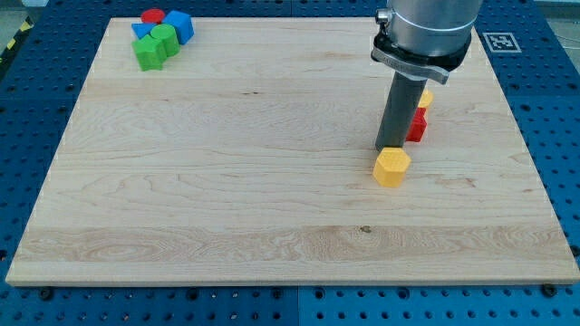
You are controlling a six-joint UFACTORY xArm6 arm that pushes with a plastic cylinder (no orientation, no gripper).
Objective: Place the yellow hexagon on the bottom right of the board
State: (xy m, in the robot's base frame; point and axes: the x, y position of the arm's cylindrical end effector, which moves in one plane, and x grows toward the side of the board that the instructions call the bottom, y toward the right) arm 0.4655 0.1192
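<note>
The yellow hexagon (pixel 391 167) lies on the wooden board (pixel 227 181), right of centre. My tip (pixel 384 148) sits just above the hexagon's top-left edge, touching or almost touching it. The rod rises from there to the arm's grey body at the view's top. A red block (pixel 417 124) lies just right of the rod, partly hidden by it. Another yellow block (pixel 425 97) peeks out above the red one, mostly hidden by the arm.
A cluster at the board's top left holds a red block (pixel 152 16), two blue blocks (pixel 180 24), and green blocks (pixel 154 47). The board rests on a blue perforated table (pixel 553 109).
</note>
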